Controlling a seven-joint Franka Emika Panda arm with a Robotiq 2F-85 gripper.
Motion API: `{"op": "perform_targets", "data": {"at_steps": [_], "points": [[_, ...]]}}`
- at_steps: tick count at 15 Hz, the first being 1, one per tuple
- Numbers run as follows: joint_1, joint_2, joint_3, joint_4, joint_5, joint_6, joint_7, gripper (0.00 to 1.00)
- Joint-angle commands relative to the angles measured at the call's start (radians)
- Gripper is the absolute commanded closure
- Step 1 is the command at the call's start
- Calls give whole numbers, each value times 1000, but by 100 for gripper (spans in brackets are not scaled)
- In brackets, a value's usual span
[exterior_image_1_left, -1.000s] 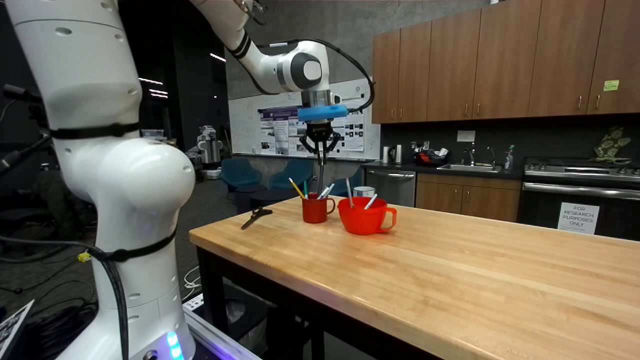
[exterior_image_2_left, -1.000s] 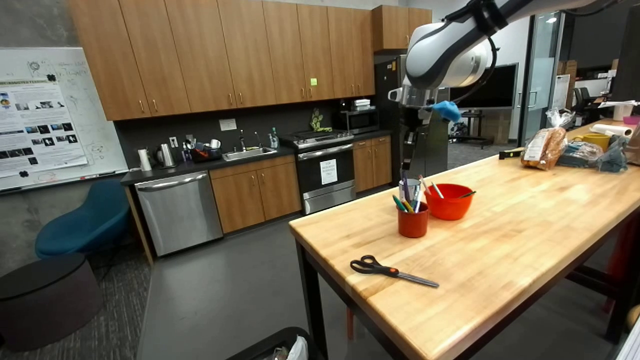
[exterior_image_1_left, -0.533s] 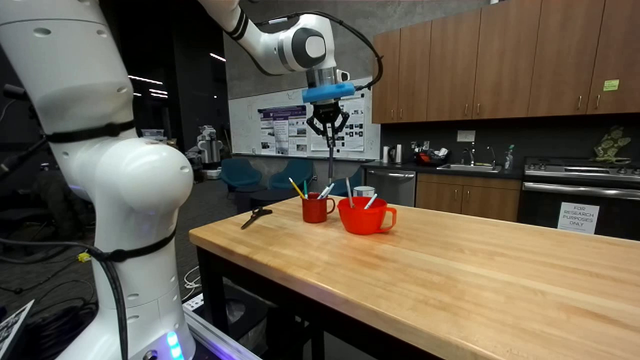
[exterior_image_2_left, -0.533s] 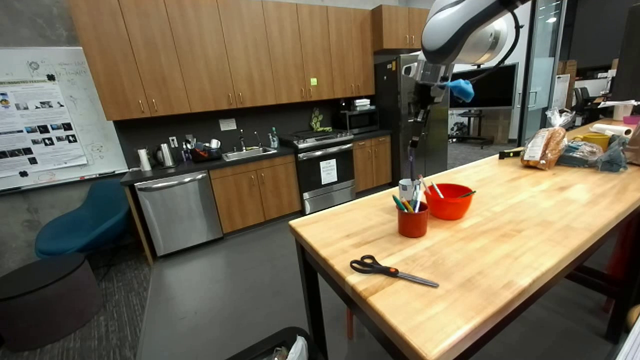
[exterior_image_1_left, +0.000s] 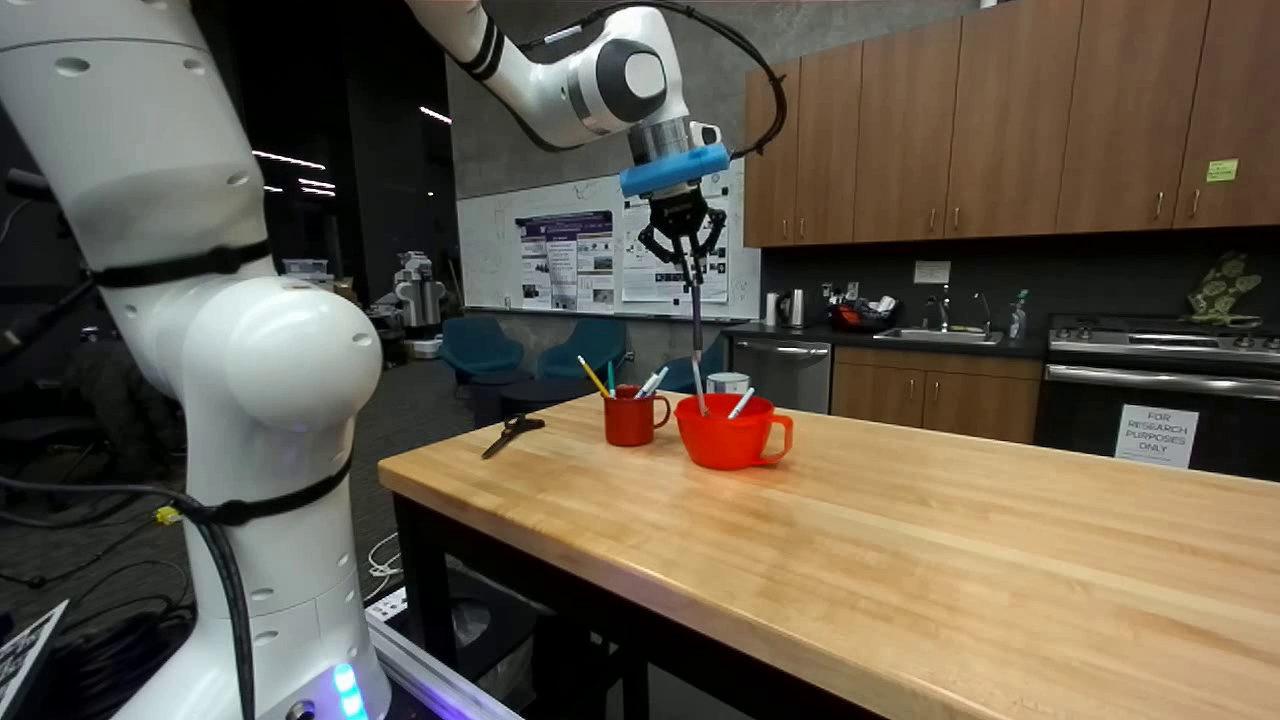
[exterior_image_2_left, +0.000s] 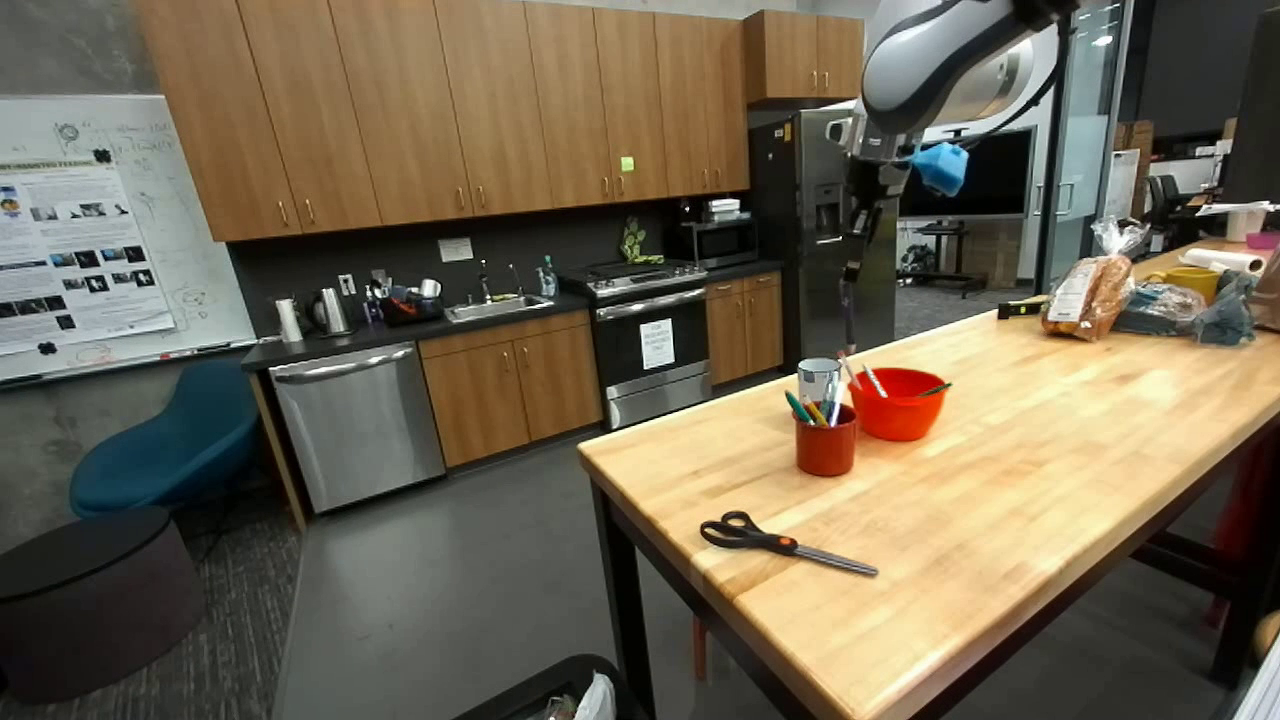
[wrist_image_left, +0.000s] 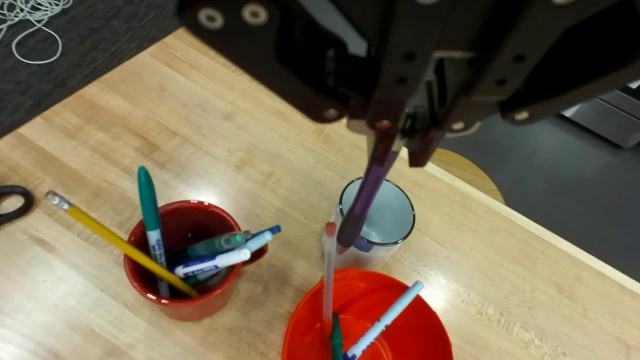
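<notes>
Wooden bench (exterior_image_1_left: 900, 540), cabinets (exterior_image_2_left: 530, 110) behind. Jaws pinched on purple pen (wrist_image_left: 369, 192); steer its low end clear of white cup (wrist_image_left: 395, 220) and red-ended pen (wrist_image_left: 328, 275) standing in red bowl (exterior_image_2_left: 905, 420).

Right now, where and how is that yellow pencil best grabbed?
Pinch the yellow pencil, probably just below its eraser, from above on the side nearest the scissors: it leans out beyond the dark red mug there, its upper end clear of the pens. The gripper holds a purple pen, so it would need freeing first.
</notes>
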Motion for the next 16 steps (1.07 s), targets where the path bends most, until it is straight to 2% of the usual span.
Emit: {"op": "perform_targets", "data": {"at_steps": [1, 10, 16], "points": [[-13, 26, -4, -9, -49, 27, 55, 97], [-34, 122, -18, -15, -71, 23, 105, 97], [-51, 169, -13, -4, -131, 10, 148, 97]]}}
